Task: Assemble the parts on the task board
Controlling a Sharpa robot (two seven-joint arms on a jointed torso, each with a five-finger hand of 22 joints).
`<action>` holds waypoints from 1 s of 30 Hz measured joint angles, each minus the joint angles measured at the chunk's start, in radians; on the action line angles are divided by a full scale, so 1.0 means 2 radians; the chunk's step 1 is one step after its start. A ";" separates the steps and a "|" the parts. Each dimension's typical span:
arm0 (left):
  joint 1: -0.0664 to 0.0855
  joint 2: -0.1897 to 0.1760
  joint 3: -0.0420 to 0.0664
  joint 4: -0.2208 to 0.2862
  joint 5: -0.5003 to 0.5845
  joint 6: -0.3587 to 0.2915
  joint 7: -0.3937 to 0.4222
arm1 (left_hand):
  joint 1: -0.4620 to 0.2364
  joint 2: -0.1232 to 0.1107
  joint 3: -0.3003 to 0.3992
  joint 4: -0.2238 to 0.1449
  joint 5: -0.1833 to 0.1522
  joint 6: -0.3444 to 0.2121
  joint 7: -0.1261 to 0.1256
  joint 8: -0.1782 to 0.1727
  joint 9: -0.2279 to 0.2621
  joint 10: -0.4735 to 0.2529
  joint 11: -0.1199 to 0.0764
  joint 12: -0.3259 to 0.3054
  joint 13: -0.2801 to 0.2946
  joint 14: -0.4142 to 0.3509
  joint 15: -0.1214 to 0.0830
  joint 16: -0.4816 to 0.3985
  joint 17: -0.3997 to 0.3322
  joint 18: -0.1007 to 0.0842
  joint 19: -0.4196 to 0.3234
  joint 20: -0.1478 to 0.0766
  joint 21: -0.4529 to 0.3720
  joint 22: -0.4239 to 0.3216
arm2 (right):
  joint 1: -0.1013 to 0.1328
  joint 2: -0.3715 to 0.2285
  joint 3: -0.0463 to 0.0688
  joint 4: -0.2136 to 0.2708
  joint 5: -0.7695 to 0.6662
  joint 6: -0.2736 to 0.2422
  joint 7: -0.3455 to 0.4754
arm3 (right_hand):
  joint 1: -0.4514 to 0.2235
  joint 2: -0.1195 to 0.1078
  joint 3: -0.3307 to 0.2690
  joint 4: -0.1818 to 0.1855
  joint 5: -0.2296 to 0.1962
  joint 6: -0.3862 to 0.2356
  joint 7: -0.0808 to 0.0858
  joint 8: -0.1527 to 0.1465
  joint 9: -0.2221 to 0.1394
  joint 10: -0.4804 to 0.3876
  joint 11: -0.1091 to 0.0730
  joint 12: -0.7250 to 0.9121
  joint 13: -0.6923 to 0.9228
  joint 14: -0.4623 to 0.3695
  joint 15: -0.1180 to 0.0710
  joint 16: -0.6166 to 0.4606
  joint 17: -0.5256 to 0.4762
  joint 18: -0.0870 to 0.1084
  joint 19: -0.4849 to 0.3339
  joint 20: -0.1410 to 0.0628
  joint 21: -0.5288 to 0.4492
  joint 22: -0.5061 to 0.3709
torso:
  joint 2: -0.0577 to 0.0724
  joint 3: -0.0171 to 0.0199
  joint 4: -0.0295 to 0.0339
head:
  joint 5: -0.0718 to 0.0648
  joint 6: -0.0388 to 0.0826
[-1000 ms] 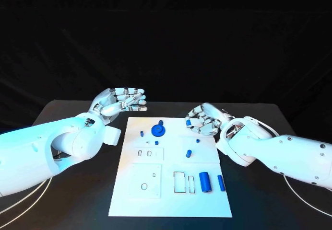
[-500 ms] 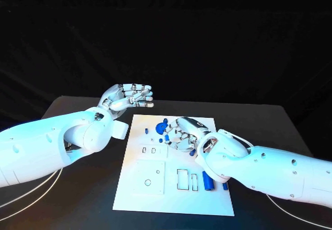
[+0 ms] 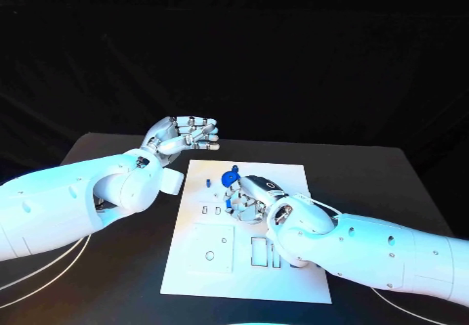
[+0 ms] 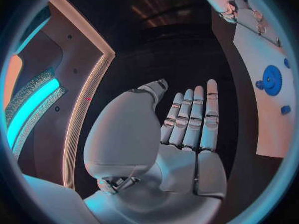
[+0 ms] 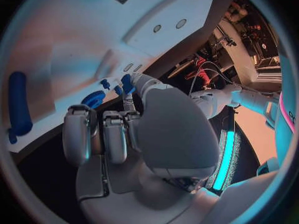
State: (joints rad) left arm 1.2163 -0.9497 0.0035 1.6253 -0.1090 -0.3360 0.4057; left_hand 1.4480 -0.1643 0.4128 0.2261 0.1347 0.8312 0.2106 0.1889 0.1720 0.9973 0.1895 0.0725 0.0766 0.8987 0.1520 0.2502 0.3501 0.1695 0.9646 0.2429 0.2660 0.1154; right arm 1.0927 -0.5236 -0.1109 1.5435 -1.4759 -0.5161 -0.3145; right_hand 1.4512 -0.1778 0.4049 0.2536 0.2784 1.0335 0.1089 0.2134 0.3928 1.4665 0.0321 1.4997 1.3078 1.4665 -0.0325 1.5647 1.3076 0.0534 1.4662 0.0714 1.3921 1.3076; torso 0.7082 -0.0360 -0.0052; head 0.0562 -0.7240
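Two hands are in play, and the right hand (image 3: 250, 198) is the busy one: within a second it has swung in from the board's right edge and now sits low over the upper middle of the task board (image 3: 196, 271), fingers curled downward around a small blue peg (image 5: 126, 83), which the right wrist view shows at its fingertips; the peg is actually pinched, as it has moved along with the hand. Just beyond those fingers stands the blue gear (image 3: 229, 178), near the board's far edge, with another small blue part (image 3: 210, 183) beside it to the left. Nearer the robot, the long blue cylinder (image 5: 17, 104) lies on the board, mostly hidden under the right forearm in the head view. The left hand (image 3: 186, 137) has barely shifted; it hovers off the board's far-left corner above the black worktop (image 3: 108, 152), fingers spread, palm empty. The right hand's arrival with the peg already in its grip suggests a placement is coming, so assembly looks to be at an early stage, with the board's rectangular slots (image 3: 262, 252) unfilled
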 measured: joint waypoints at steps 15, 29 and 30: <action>0.000 0.000 0.000 0.001 -0.001 0.000 -0.002 | 0.000 0.000 0.000 0.000 0.000 0.000 0.000 0.000 0.000 0.000 0.000 0.000 0.000 0.000 0.000 0.000 0.001 0.000 0.000 0.000 0.002 0.000 | -0.011 0.018 -0.001 -0.018 -0.015 0.001 -0.008 | -0.005 -0.005 0.001 0.001 0.000 -0.001 -0.001 0.017 0.000 0.000 0.000 0.000 0.000 0.000 0.000 0.000 0.000 0.000 0.000 0.000 -0.002 0.000 | 0.001 0.0006 0.0017 | -0.001 -0.003; 0.000 0.000 0.000 0.002 -0.002 0.000 -0.003 | 0.000 0.000 0.000 0.000 0.000 0.000 0.000 0.000 0.000 0.000 0.000 0.000 0.000 0.000 0.000 0.000 0.001 0.000 0.000 0.000 0.002 0.000 | -0.014 0.029 -0.001 -0.030 -0.015 0.004 -0.010 | -0.011 -0.005 0.001 0.001 -0.002 -0.002 -0.002 0.018 0.000 0.000 0.000 0.000 0.000 0.000 0.000 0.000 0.000 0.000 0.000 0.000 -0.002 0.000 | 0.001 0.0006 0.0012 | 0.002 -0.004; 0.000 0.000 0.000 0.002 -0.002 0.000 -0.003 | 0.000 0.000 0.000 0.000 0.000 0.000 0.000 0.000 0.000 0.000 0.000 0.000 0.000 0.000 0.000 0.000 0.001 0.000 0.000 0.000 0.002 0.000 | -0.014 0.030 -0.001 -0.031 -0.015 0.004 -0.010 | -0.011 -0.005 0.001 0.001 -0.002 -0.002 -0.003 0.018 0.000 0.000 0.000 0.000 0.000 0.000 0.000 0.000 0.000 0.000 0.000 0.000 -0.002 0.000 | 0.001 0.0006 0.0011 | 0.002 -0.004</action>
State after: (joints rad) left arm 1.2164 -0.9490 0.0035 1.6284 -0.1129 -0.3370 0.3990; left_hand 1.4480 -0.1643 0.4128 0.2261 0.1348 0.8312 0.2106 0.1889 0.1726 0.9973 0.1895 0.0725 0.0766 0.8987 0.1520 0.2502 0.3521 0.1695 0.9646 0.2429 0.2700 0.1160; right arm 1.0655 -0.4645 -0.1123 1.4821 -1.5064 -0.5085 -0.3352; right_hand 1.4301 -0.1885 0.4061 0.2551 0.2746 1.0287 0.1037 0.2484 0.3933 1.4665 0.0322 1.4998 1.3075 1.4665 -0.0324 1.5647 1.3074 0.0534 1.4662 0.0716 1.3878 1.3073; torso 0.7094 -0.0347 -0.0031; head 0.0609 -0.7330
